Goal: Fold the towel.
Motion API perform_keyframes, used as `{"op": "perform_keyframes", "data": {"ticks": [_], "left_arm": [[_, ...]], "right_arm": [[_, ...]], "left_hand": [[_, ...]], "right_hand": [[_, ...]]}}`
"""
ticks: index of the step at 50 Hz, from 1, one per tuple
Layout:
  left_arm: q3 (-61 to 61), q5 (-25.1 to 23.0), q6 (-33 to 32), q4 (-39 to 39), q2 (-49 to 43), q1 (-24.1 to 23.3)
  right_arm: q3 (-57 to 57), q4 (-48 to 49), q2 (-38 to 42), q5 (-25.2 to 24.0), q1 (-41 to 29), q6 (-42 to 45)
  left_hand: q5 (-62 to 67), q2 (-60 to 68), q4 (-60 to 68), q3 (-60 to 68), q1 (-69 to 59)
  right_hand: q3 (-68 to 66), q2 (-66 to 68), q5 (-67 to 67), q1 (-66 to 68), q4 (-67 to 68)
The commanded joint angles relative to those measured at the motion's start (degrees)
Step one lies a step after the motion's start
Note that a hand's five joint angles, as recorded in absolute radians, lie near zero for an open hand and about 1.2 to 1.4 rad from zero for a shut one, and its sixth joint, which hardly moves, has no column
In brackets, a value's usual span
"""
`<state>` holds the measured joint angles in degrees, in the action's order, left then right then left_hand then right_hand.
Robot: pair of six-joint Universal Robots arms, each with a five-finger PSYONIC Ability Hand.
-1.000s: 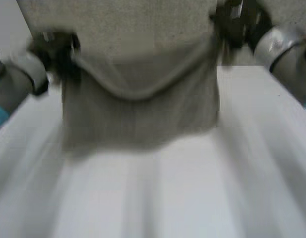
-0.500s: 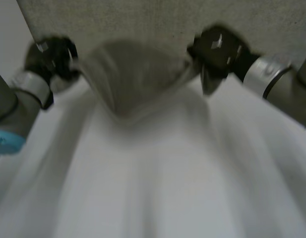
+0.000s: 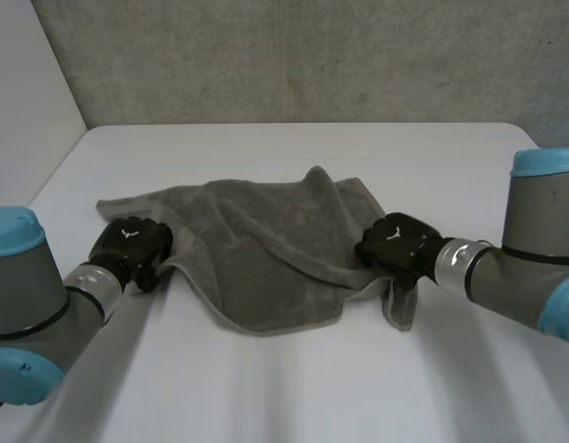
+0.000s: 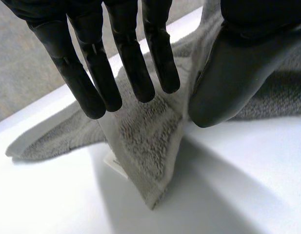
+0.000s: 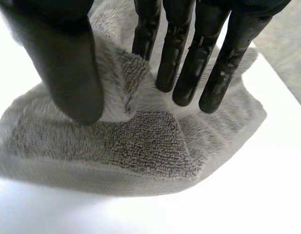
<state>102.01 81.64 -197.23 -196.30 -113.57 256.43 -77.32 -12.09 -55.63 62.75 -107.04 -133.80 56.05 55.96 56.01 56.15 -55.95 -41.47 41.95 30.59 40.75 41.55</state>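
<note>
Towel (image 3: 266, 263) lies crumpled, long axis running hand to hand; left hand (image 3: 129, 243) pinches its left edge, right hand (image 3: 395, 245) is open at its right, fingers straight.

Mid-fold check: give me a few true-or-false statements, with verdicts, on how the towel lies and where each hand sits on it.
1. The grey towel lies rumpled on the white table. True.
2. The towel is folded into a neat rectangle. False: its edges are uneven, and a flap lies loosely over its middle.
3. The right hand pinches a bunch of towel between thumb and fingers. False: the hand is open.
4. Both hands are at the same edge of the towel. False: the left hand is at its left edge, the right hand at its right edge.
</note>
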Motion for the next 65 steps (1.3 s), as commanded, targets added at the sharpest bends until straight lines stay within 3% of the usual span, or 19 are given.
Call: {"op": "perform_keyframes", "data": {"ticks": [1,13,21,33,41,50,53,55,60,65], "left_arm": [[1.26,0.01,0.35,-0.22,1.68,-0.32],[1.88,0.01,0.44,-0.31,1.59,0.47],[1.97,0.01,0.44,-1.80,1.51,0.65],[2.40,0.01,0.44,-1.72,1.51,0.56],[2.67,0.01,0.44,-1.81,1.42,0.65],[2.76,0.01,0.44,-1.81,1.33,0.65],[2.76,0.01,0.44,-1.81,1.33,0.56],[2.93,0.01,0.44,-1.81,1.33,0.56],[2.93,0.01,0.44,-1.37,1.42,0.39],[3.72,0.01,0.53,-1.19,1.94,0.38]], "right_arm": [[-7.65,3.65,-7.98,1.14,1.04,-11.20],[-24.44,13.05,-18.19,4.40,4.47,-32.47],[-29.29,19.29,-19.34,4.92,3.86,-41.19],[-27.36,25.10,-15.82,11.52,1.57,-41.55],[-24.29,26.68,-11.09,14.23,-0.97,-42.07],[-24.46,26.68,-10.55,16.88,-3.18,-42.16],[-25.07,26.59,-11.08,16.97,-3.18,-42.16],[-25.95,26.42,-12.56,17.06,-3.70,-42.25],[-27.09,26.42,-14.15,16.97,-3.88,-42.42],[-27.10,26.42,-14.07,16.88,-5.02,-44.18]], "left_hand": [[-19.33,-9.24,-9.29,-9.42,9.22],[-20.18,-10.08,-10.13,-10.27,10.07],[-20.18,-10.08,-10.13,-10.27,10.07],[-19.84,-9.75,-9.80,-9.93,9.73],[-19.00,-8.91,-8.96,-9.10,8.89],[-18.83,-8.74,-8.79,-8.93,8.72],[-20.52,-10.42,-10.47,-10.61,10.41],[-32.89,-22.79,-22.84,-22.98,22.78],[-46.23,-36.13,-36.18,-36.32,36.12],[-46.76,-36.66,-36.71,-36.85,36.65]], "right_hand": [[8.50,-8.97,-7.62,-7.77,-8.58],[8.52,-8.99,-7.63,-7.79,-8.59],[8.18,-8.65,-7.30,-7.45,-8.26],[6.33,-6.80,-5.45,-5.60,-6.41],[-2.75,2.28,3.63,3.48,2.67],[-1.24,0.77,2.12,1.97,1.16],[6.66,-7.14,-5.78,-5.94,-6.74],[15.05,-15.52,-14.17,-14.32,-15.13],[15.24,-15.72,-14.36,-14.52,-15.32],[14.24,-14.71,-13.36,-13.51,-14.31]]}}
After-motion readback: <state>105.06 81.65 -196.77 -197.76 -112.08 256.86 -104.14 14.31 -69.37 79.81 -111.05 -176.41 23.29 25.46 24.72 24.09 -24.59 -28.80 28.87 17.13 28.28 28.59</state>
